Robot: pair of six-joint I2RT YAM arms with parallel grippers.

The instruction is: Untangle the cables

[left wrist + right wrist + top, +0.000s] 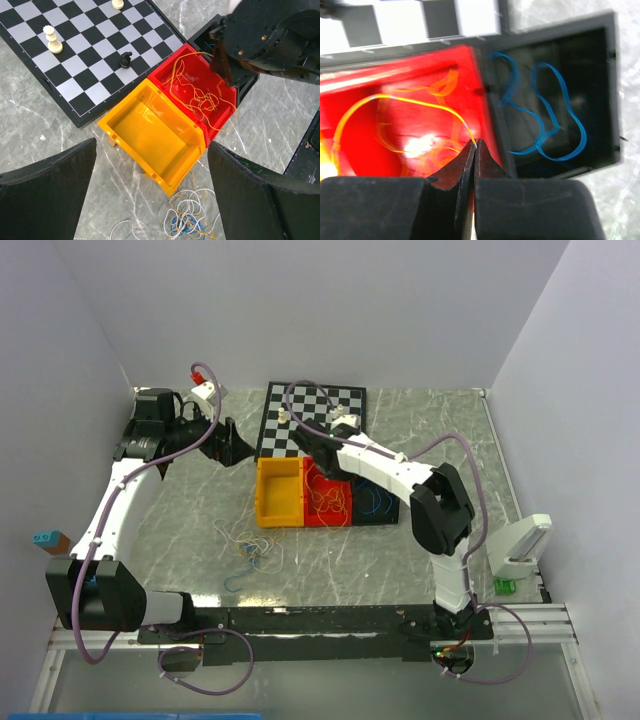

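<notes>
Right tool (474, 145) closed, pinching orange cable (395, 97) over red bin (167, 70), likely sorting by colour. Blue cables (512, 80) lie in black bin (600, 100). Left tool (152, 145) wide open, empty, above desk. Mixed tangle (250, 550) on desk (400, 560), just beside yellow bin.

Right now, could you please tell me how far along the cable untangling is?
Done: orange-yellow cables lie in the red bin, blue cables in the black bin. In hand: the right gripper pinches an orange-yellow strand over the red bin. Remaining: a mixed tangle on the table; yellow bin empty.
</notes>
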